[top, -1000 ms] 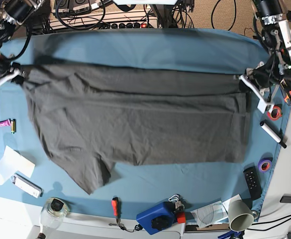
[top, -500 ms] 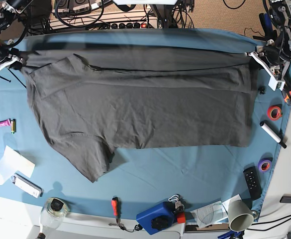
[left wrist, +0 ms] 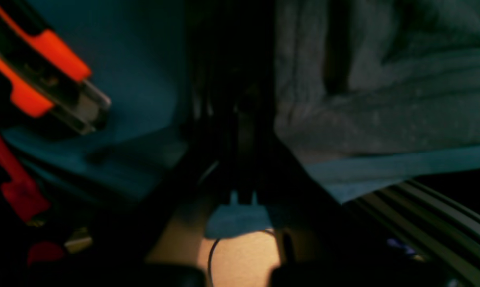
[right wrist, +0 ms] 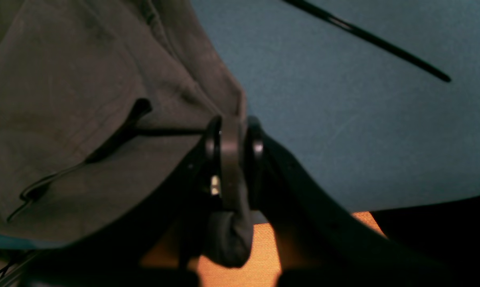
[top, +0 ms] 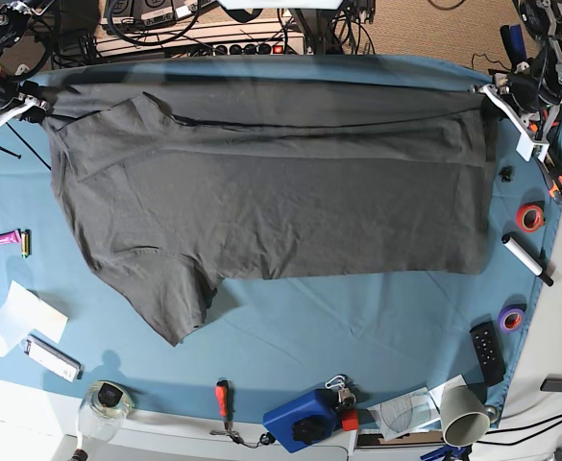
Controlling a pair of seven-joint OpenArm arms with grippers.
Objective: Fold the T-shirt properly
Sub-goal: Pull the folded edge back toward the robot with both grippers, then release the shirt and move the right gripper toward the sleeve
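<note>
The T-shirt (top: 271, 192) lies spread on the blue tablecloth (top: 357, 327), its long axis running side to side across the base view, a sleeve trailing toward the near-left. The right gripper (right wrist: 230, 139) is clamped on a fold of the shirt's far corner at that view's left; the left gripper (top: 497, 101) is clenched at the opposite far corner, gripping the cloth's edge.

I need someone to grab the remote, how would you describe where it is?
Look at the blue tablecloth, at the corner with the purple tape roll. The remote lies just beside that roll: a slim black bar with buttons, unlike the round tapes.
</note>
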